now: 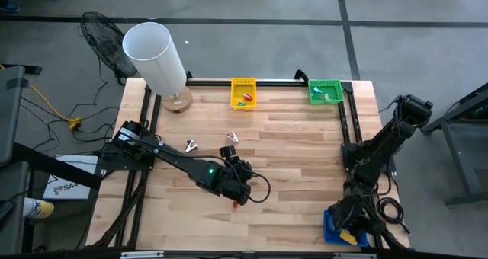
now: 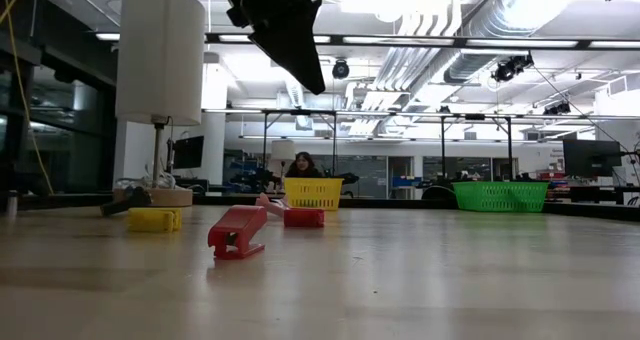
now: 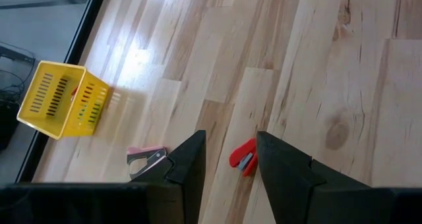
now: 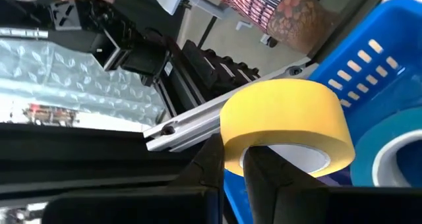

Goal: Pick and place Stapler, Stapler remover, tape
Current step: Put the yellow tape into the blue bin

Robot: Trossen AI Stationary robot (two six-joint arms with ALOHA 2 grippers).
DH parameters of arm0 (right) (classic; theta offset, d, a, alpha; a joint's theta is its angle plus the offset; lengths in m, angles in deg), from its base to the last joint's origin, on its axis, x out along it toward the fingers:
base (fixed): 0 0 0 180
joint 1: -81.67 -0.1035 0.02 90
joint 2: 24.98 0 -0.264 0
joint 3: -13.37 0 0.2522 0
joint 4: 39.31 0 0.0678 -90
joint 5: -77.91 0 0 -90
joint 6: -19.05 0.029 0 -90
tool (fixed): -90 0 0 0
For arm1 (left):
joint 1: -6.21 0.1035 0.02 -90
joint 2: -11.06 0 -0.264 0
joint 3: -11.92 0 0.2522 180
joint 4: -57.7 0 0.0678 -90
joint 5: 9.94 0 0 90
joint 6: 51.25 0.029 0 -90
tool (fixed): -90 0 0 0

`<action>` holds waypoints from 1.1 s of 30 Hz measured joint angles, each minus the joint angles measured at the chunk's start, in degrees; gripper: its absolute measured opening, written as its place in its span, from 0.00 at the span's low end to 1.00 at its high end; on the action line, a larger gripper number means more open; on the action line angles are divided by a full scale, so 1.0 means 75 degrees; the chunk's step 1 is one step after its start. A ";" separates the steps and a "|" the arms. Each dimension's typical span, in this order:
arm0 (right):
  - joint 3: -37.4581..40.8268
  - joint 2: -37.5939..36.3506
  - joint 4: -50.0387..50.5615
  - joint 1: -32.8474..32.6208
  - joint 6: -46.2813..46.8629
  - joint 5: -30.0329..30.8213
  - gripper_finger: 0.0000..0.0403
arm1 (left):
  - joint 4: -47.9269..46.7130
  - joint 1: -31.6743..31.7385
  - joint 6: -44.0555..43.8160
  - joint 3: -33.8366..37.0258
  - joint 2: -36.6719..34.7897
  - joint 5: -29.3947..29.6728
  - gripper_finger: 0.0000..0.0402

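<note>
My right gripper (image 4: 232,159) pinches a yellow ring-shaped tape roll (image 4: 285,122) over the blue plastic basket (image 4: 369,59); my left gripper (image 3: 229,159) hangs half-open, empty.

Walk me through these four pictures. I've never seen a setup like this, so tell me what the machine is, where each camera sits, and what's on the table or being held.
This is a robot with two dark arms at a pale wooden table. One picture looks straight down, one looks level across the tabletop, and two come from cameras on the arms' wrists.

The left end effector hangs open and empty over the table's middle, with a small red stapler showing between its fingers. A pink-handled metal staple remover lies nearby. At the far edge stand a yellow plastic basket and a green plastic basket, beside a tall white cylinder lamp.

The right end effector is shut on a yellow roll of tape, at a blue plastic basket at the table's near right corner.
</note>
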 joint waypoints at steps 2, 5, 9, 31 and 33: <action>0.0000 0.0000 0.0003 0.0000 -0.0263 0.0006 0.07 | 0.0000 0.0000 -0.0001 0.0000 0.0000 0.0000 0.33; 0.0000 0.0000 0.0003 0.0000 -0.0680 0.0104 0.07 | 0.0011 0.0000 -0.0001 0.0000 0.0000 -0.0051 0.33; 0.0000 0.0000 0.0078 0.0000 -0.1365 0.0250 0.07 | 0.0047 0.0000 -0.0001 0.0000 0.0000 -0.0149 0.33; -0.0029 0.1046 -0.0172 0.0092 -0.3386 -0.0699 0.07 | 0.0340 0.0000 -0.0074 -0.0004 0.0000 -0.0306 0.33; -0.0018 0.1057 -0.0165 0.0158 -0.3398 -0.0738 0.07 | 0.0364 0.0000 -0.0071 -0.0006 0.0000 -0.0312 0.33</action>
